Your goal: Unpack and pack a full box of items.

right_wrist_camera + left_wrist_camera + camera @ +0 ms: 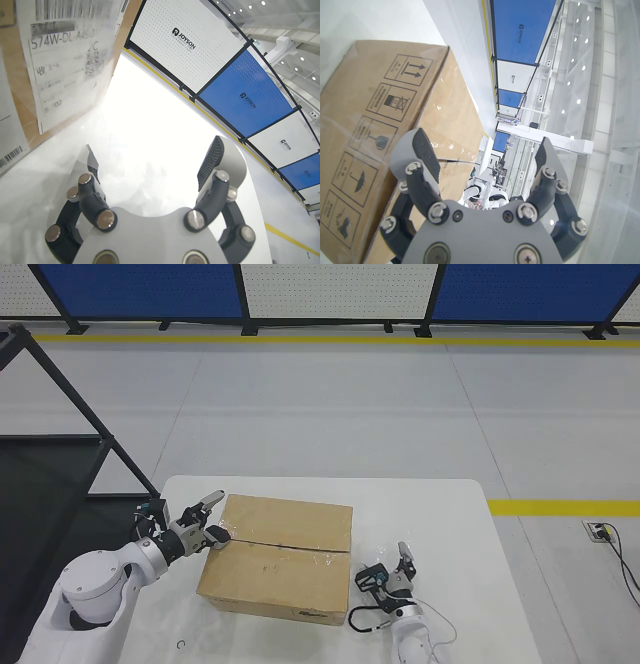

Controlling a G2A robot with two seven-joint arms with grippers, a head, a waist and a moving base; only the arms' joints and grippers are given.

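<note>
A closed brown cardboard box (280, 556) sits in the middle of the white table (440, 514), its top flaps meeting in a taped seam. My left gripper (213, 520) is at the box's left end near the top edge, open, one finger (426, 155) close against the cardboard (370, 105) by the seam. My right gripper (390, 566) stands open just off the box's right end, low over the table. In the right wrist view the box's side with a white shipping label (62, 62) is close beside that gripper (152, 160), nothing between its fingers.
A black frame (70, 394) stands left of the table. Bare tabletop lies right of the box and behind it. Blue and white panels (330, 289) fence the far floor, with a yellow floor line (560, 507) to the right.
</note>
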